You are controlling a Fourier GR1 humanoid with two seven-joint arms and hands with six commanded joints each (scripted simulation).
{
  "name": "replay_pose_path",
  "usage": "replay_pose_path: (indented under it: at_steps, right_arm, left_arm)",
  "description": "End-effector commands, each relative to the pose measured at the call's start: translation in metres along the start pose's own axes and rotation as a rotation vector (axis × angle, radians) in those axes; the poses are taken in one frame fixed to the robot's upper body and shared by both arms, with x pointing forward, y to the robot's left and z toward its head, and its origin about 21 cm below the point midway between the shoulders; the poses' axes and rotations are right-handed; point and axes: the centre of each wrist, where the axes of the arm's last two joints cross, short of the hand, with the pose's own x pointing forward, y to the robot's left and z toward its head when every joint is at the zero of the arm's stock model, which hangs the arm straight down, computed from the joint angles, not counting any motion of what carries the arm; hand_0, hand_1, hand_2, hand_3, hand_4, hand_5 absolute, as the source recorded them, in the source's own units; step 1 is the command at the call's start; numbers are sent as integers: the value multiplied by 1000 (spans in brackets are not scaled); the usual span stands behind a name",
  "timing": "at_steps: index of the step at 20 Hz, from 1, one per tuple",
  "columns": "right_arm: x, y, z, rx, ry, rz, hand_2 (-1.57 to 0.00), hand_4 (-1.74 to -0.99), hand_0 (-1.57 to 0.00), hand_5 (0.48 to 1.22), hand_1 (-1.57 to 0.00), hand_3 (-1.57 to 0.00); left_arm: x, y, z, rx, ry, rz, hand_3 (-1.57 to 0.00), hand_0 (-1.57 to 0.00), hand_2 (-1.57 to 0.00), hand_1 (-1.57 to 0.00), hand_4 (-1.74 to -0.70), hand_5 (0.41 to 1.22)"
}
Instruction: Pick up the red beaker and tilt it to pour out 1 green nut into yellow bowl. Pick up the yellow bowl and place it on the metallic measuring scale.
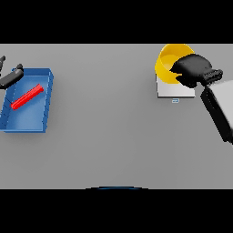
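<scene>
**Resting on the scale: yellow bowl under the right hand**

At the far left edge the left hand point(10, 77) reaches over the blue tray point(27, 120), fingers straight and released. A red beaker point(27, 97) lies on its side inside the tray. Far right, the yellow bowl point(166, 61) sits on the metallic measuring scale point(175, 92), with the right hand point(193, 69) grasping its rim.

Yellow bowl point(166, 61), blue tray point(45, 98) (red beaker point(27, 97) inside), grey table point(109, 132)

Even, flat light; faint shadows.
</scene>
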Motion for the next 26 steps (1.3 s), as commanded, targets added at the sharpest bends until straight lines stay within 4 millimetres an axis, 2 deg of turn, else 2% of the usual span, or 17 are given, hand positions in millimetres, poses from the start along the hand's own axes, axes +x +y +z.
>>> replay_pose_path:
  at_steps: [1, 2, 6, 9, 14, 15, 16, 17, 19, 21, 23, 26]
  right_arm:
    - [-3, 3, -3, 7, 14, -12, -1500, -1741, -1570, 1221, -1571, -1181]
    - [-6, 5, -5, 4, 13, -21, -1475, -1741, -1570, 1221, -1571, -1206]
    - [-15, 22, -8, 34, 15, -60, -1398, -1741, -1571, 1221, -1571, -1342]
    - [-17, 30, -13, 43, 44, -74, -1382, -1741, -1571, 1221, -1571, -1384]
    - [-18, 37, -16, 65, 41, -79, -1374, -1741, -1571, 1221, -1571, -1448]
    - [-19, 36, -16, 63, 42, -84, -1404, -1741, -1571, 1221, -1571, -1376]
    - [-19, 36, -16, 67, 47, -92, -1437, -1741, -1565, 1221, -1496, -1249]
    - [-19, 36, -17, 75, 51, -93, -1343, -1682, -1558, 1221, -1428, -1110]
    - [-22, 34, -15, 84, 60, -115, -1007, -1592, -1335, 1074, -1125, -816]
    - [-20, 34, -16, 87, 67, -157, -708, -1535, -946, 965, -811, -576]
    - [-20, 34, -15, 105, 70, -180, -470, -1496, -605, 890, -556, -391]
    - [-22, 36, -14, 111, 67, -176, -240, -1461, -309, 833, -304, -206]
  left_arm:
    - [1, -1, -1, 1, 4, -3, 1, 1, 1, 1, -865, 779]
    - [2, -6, -3, -4, 8, -10, 1, 1, 1, 1, -863, 784]
    - [4, -5, -6, -6, 12, -21, 1, 1, 1, 1, -858, 804]
    - [-1, -5, -4, -10, 12, -11, 1, 1, 1, 1, -854, 807]
    - [4, -4, -6, -7, 9, -13, 1, 1, 1, 1, -844, 783]
    - [4, -4, -5, -10, 9, -15, 1, 1, 1, 1, -842, 780]
    - [1, -3, -6, -8, 3, -20, 1, 1, 1, 1, -838, 779]
    - [0, -3, -5, -14, 4, -19, 1, 1, 1, 1, -836, 775]
    - [-1, -9, -5, -24, 2, -14, 1, 1, 1, 1, -836, 774]
    - [3, -8, -4, -16, 8, -13, 1, 1, 1, 1, -835, 768]
    - [1, -4, -4, -13, 7, -3, 1, 1, 1, 1, -840, 764]
    - [3, -4, -6, -17, 6, -8, 1, 1, 1, 1, -832, 749]
